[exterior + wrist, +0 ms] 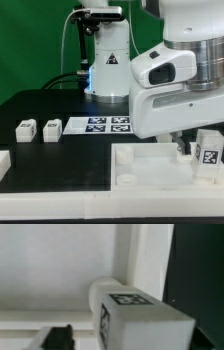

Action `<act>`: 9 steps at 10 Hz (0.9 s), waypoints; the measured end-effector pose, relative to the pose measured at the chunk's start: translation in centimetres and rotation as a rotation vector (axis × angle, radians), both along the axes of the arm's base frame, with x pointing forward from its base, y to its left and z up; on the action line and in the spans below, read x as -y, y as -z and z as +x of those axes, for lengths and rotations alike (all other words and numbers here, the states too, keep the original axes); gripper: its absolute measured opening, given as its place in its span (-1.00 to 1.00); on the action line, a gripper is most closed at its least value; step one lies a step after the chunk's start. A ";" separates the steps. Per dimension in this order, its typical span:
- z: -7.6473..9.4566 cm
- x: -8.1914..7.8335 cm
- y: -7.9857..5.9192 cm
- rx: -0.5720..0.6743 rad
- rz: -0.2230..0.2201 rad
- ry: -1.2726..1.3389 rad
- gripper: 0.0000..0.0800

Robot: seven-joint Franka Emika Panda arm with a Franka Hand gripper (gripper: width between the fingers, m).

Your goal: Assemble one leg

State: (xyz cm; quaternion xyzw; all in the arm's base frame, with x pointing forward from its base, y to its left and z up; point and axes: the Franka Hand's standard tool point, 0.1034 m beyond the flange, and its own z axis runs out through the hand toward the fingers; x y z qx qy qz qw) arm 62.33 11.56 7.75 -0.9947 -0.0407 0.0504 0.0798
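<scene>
A leg [209, 150], a small white block with a black-and-white tag, stands upright at the corner of the large white tray [150, 172] on the exterior view's right. My gripper [187, 149] hangs right beside it. In the wrist view the leg [128, 300] fills the space between the jaws, with its tag facing up and its foot at the tray's corner socket. One black finger [60, 337] shows, with a strip of tray [50, 269] visible between it and the leg. The other finger partly shows at the leg's right. The jaws look open.
Two more legs [25, 128] [50, 128] stand on the black table at the exterior view's left. The marker board [100, 124] lies to the right of them. Another white part [4, 163] lies at the left edge. The base of a white robot arm is at the back.
</scene>
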 end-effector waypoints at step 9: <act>0.6 0.9 0.4 -0.117 -0.040 0.988 -0.26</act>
